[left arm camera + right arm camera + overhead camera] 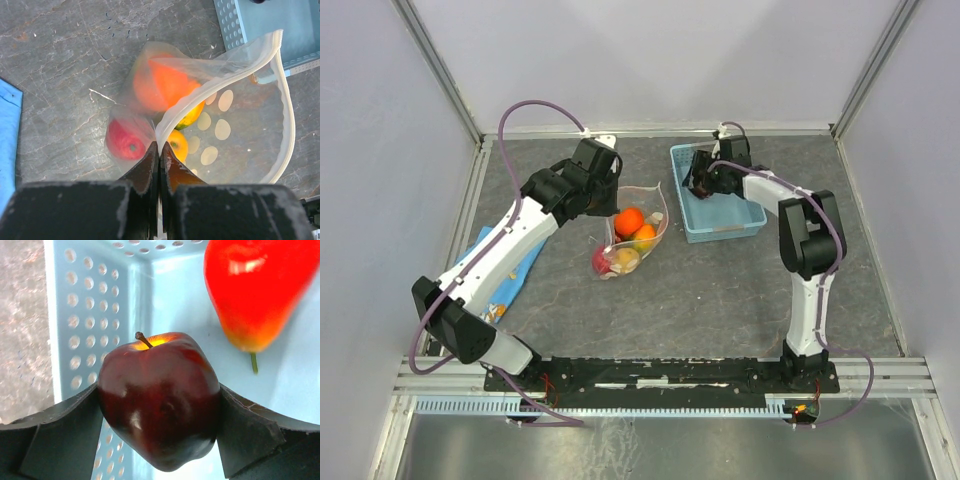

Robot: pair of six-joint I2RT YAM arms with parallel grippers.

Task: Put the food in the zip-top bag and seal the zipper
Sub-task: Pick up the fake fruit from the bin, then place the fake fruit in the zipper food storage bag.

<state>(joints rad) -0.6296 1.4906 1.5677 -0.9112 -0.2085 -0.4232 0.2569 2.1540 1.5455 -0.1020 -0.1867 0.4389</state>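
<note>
The clear spotted zip-top bag [638, 232] lies open at the table's middle with an orange fruit [629, 221], a red one [603, 262] and yellow ones inside. In the left wrist view my left gripper [159, 150] is shut on the bag's mouth edge [172, 117], and the whitish zipper [285, 90] curves round the open mouth. My right gripper [698, 178] is inside the light-blue basket. In the right wrist view its fingers [55, 435] are shut on a dark maroon apple [159, 400]. A red-orange pear-shaped fruit [255, 290] lies beside it in the basket.
The light-blue perforated basket [730, 222] stands right of the bag. A blue cloth [505, 265] lies under the left arm at the left. Cage posts and walls surround the table.
</note>
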